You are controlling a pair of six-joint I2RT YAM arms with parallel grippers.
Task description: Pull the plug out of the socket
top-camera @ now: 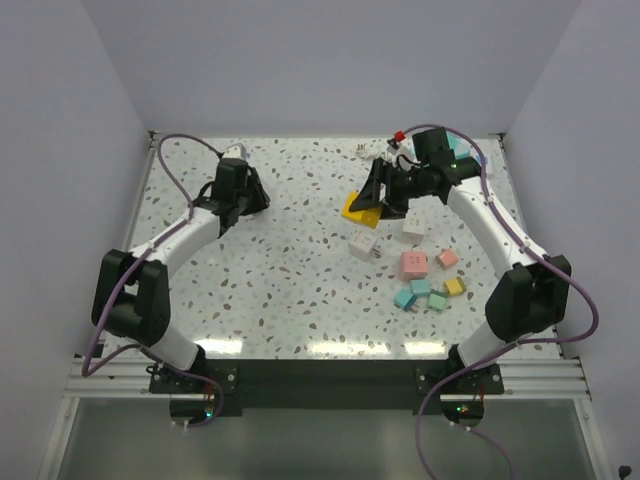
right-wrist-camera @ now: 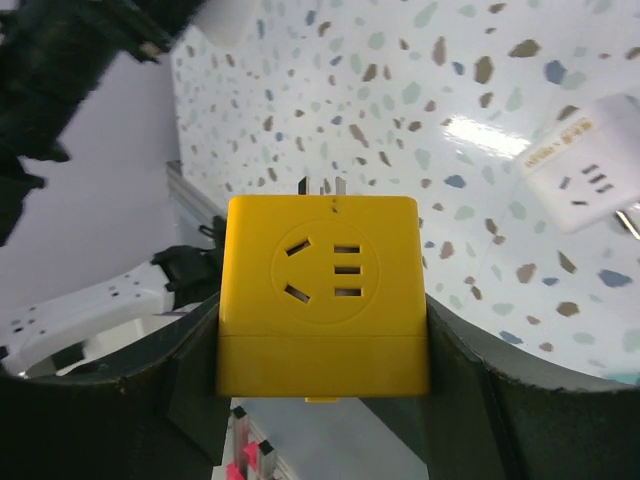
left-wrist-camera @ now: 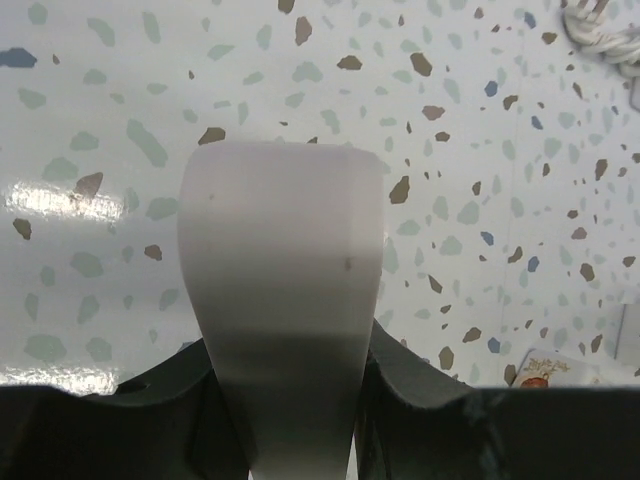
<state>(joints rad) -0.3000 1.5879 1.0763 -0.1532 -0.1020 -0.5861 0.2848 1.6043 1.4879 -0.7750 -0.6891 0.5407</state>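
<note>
Left gripper (left-wrist-camera: 285,395): closed around the socket (left-wrist-camera: 280,250); the bar is clamped between two dark fingers (left-wrist-camera: 410,385) and stands up out of them.
Right gripper (right-wrist-camera: 322,335): closed on the plug (right-wrist-camera: 320,265), which is pinched on both sides, with its metal prongs pointed away from the wrist.
Socket position: held far to the left of the plug in the top view, well apart from it.
Surface: a glossy white terrazzo table (top-camera: 290,290), flecked with brown, green and blue chips; bright glare is seen on it below the plug.
Room: pale lilac walls (top-camera: 320,60) are set behind the plug and to both sides.
Loose cubes (top-camera: 414,264): a cluster in white, pink, yellow and teal is laid on the table just right of the plug, towards the arm bases.
White cube (right-wrist-camera: 585,160): seen lying right of the plug in the right wrist view, with slots in its face.
Socket material: smooth matte white plastic, with a rounded end.
Plug material: glossy yellow plastic, a cube with rounded corners; a round face with slots is moulded in, and a seam runs across below it.
</note>
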